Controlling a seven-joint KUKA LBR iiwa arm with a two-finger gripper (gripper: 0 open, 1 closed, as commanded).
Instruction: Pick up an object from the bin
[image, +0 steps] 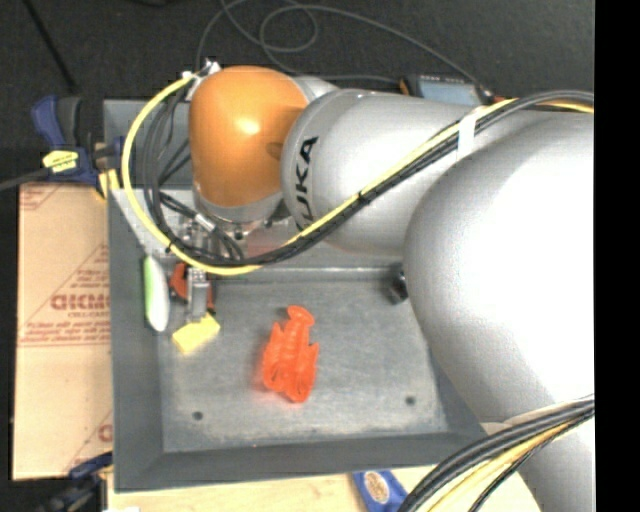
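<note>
Grey bin (360, 385) | gripper (199, 308) over yellow block (195, 336), opening: cannot tell | arm (400, 180) hides bin's rear

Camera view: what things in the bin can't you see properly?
1. The bin: its right side is hidden under the big silver arm.
2. Small red-orange thing beside the gripper: partly behind it, kind unclear.
3. White-and-green stick: top end goes under the cables.
4. Yellow block: whether the gripper touches it is unclear.

A small yellow block (195, 335) lies tilted at the bin (380, 340) floor's left; an orange lobster toy (290, 356) lies mid-floor.
</note>
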